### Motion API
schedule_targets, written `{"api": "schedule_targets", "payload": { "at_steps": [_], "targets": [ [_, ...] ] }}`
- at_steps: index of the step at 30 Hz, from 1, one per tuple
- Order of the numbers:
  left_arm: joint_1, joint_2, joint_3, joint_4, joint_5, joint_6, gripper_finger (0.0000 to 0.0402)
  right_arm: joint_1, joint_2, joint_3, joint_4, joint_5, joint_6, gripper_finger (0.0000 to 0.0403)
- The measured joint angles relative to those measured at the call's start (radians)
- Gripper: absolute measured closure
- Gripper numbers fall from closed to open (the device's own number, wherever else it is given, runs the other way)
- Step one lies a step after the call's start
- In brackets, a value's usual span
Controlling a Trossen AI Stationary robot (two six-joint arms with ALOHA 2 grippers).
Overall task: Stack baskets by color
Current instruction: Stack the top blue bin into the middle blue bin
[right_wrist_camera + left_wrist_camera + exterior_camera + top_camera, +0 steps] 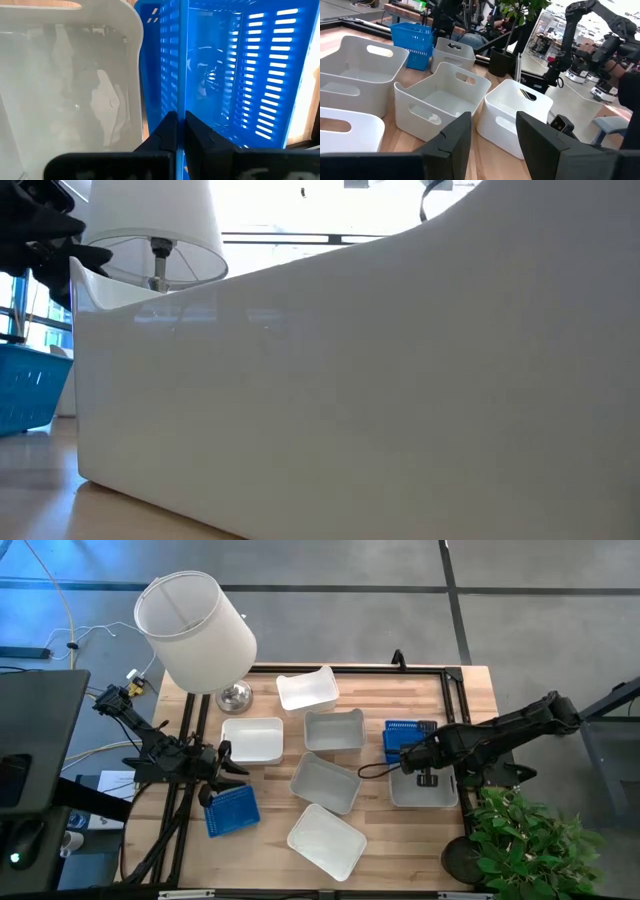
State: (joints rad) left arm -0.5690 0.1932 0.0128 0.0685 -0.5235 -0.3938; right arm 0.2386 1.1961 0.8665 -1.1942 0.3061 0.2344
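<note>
Several white baskets (325, 783) stand on the wooden table; one (350, 380) fills the low view. One blue basket (232, 810) rests on its base near the table's left edge, just nearer than my left gripper (228, 762), which is open with nothing between its fingers (450, 145). Two more blue baskets are at the right, one above the other, beside a white basket (425, 790). My right gripper (408, 755) is shut on the upper blue basket. My right gripper pinches the top edge of one slotted wall (181, 95) of the blue basket, one finger inside and one outside. The fingers (167, 135) come from above, pointing steeply down. Whether the basket's base is on the lower one, I cannot tell.
A lamp with a large white shade (195, 630) stands at the table's far left corner. A potted plant (520, 840) sits off the near right corner. A black frame (350, 668) runs along the far edge. Bare wood (270, 865) shows along the near edge.
</note>
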Motion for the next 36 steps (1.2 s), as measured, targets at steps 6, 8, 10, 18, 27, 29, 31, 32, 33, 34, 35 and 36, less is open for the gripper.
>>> {"api": "schedule_targets", "payload": {
  "at_steps": [6, 8, 10, 18, 27, 29, 31, 32, 33, 34, 35, 36],
  "targets": [
    [0.0, 0.0, 0.0, 0.0, -0.001, -0.024, 0.0257, 0.0, 0.002, 0.0, -0.004, -0.021, 0.016, 0.0403],
    [0.0, 0.0, 0.0, 0.0, -0.002, -0.024, 0.0257, 0.0, 0.003, 0.0, -0.009, -0.022, 0.031, 0.0403],
    [0.0, 0.0, 0.0, 0.0, -0.001, -0.024, 0.0257, 0.0, 0.003, 0.0, -0.009, -0.025, 0.041, 0.0403],
    [0.0, 0.0, 0.0, 0.0, -0.001, -0.023, 0.0257, 0.0, 0.003, -0.065, 0.034, -0.044, 0.063, 0.0403],
    [0.0, 0.0, 0.0, 0.0, -0.001, -0.023, 0.0257, 0.005, 0.004, -0.136, 0.108, -0.028, 0.125, 0.0401],
    [0.0, 0.0, 0.0, 0.0, -0.001, -0.023, 0.0257, 0.005, 0.003, -0.136, 0.117, -0.024, 0.124, 0.0397],
    [0.0, 0.0, 0.0, 0.0, -0.001, -0.023, 0.0257, 0.005, 0.003, -0.136, 0.117, -0.009, 0.125, 0.0389],
    [0.0, 0.0, 0.0, 0.0, -0.001, -0.023, 0.0257, 0.005, 0.003, -0.136, 0.116, 0.0, 0.126, 0.0384],
    [0.0, 0.0, 0.0, 0.0, -0.001, -0.023, 0.0257, 0.005, 0.004, -0.136, 0.117, 0.009, 0.128, 0.0379],
    [0.0, 0.0, 0.0, 0.0, -0.001, -0.023, 0.0257, 0.005, 0.003, -0.136, 0.117, 0.011, 0.128, 0.0372],
    [0.0, 0.0, 0.0, 0.0, -0.001, -0.023, 0.0257, 0.005, 0.003, -0.136, 0.117, 0.012, 0.128, 0.0365],
    [0.0, 0.0, 0.0, 0.0, -0.001, -0.023, 0.0257, 0.005, 0.003, -0.136, 0.117, 0.015, 0.132, 0.0357]
  ]
}}
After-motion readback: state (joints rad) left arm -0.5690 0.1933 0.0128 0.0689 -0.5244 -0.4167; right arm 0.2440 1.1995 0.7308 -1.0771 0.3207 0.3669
